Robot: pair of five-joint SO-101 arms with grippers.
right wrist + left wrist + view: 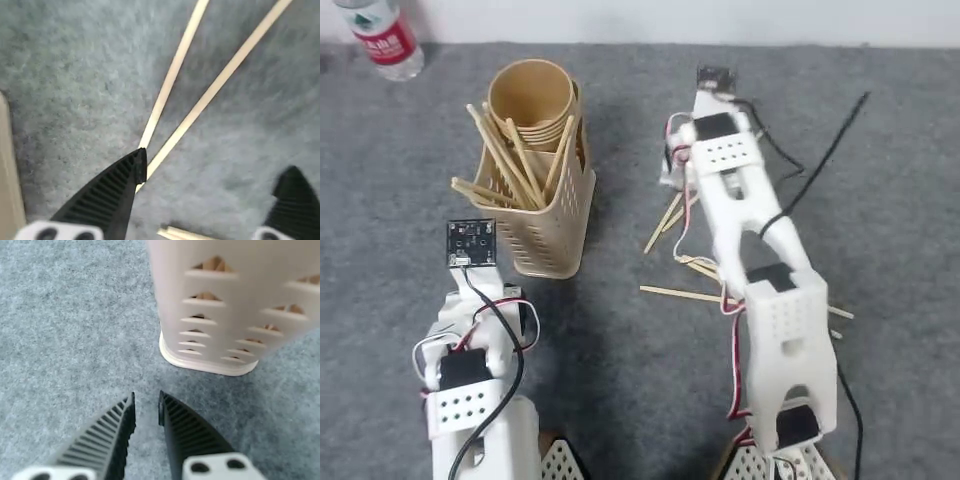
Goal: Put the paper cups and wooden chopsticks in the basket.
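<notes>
Spread wide, the right gripper (217, 161) hovers over chopsticks (171, 75) at three o'clock from the basket (555, 235); likely light, stiff, slippery, best pinched mid-length.

Grey felt-covered table (620, 380). Basket (560, 222) standing left of centre; loose chopsticks (678, 293) scattered right of centre; plastic bottle (385, 40) at far left corner.
</notes>
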